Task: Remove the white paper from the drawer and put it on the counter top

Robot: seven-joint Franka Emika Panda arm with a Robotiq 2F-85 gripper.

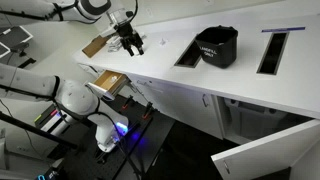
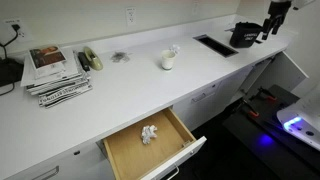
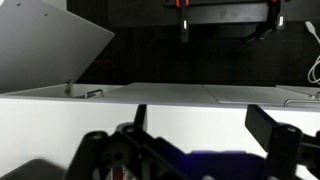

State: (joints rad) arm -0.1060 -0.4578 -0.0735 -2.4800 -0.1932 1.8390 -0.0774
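The white paper (image 2: 150,133) — crumpled — lies in the open tan drawer (image 2: 122,152).

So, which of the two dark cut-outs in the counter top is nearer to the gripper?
The cut-out on the gripper's side of the black container; the other cut-out lies beyond it.

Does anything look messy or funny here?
Yes. A crumpled white paper lies by itself inside the drawer, which is pulled open below the counter top. In an exterior view a cabinet door stands open too. Nothing looks spilled or broken.
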